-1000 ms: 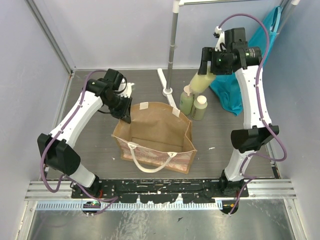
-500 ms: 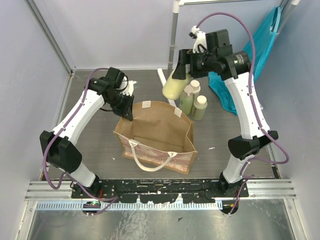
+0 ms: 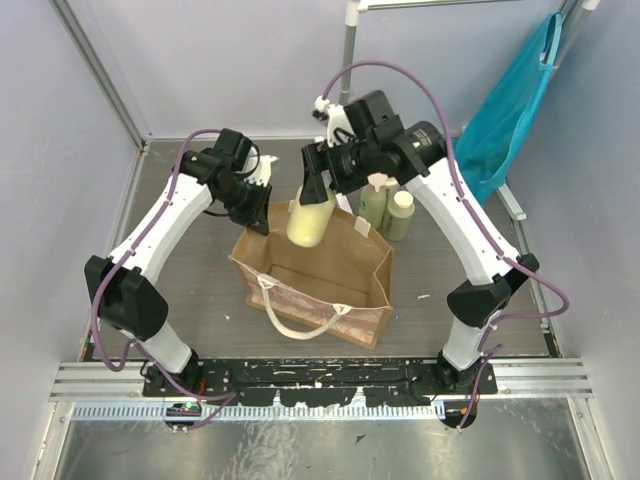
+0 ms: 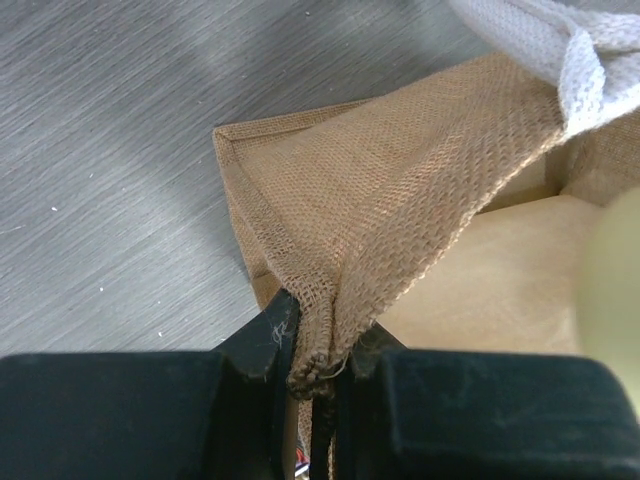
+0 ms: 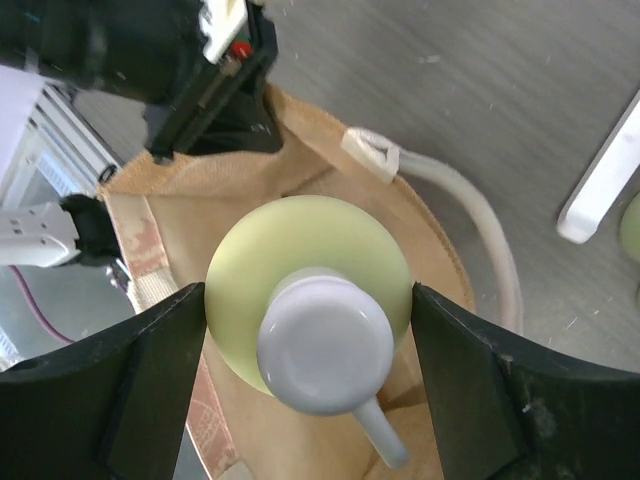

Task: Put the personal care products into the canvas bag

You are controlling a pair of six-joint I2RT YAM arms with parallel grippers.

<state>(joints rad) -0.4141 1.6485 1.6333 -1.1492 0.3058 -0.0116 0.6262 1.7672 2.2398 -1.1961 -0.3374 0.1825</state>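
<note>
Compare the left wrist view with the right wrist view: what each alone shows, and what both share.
Left wrist only: the canvas bag's rim fabric bunched between the left gripper's shut jaws, close up. Right wrist only: the right gripper clamped on the pump bottle, white pump top toward the camera, over the bag's opening. Both: the bag, its cream handle, the metal table.

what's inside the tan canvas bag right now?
Bare tan floor shows inside the boxy tan-brown canvas bag, no bottles on it. The pale yellow-green pump bottle hanging over the opening covers the back; the near wall hides the front.
</note>
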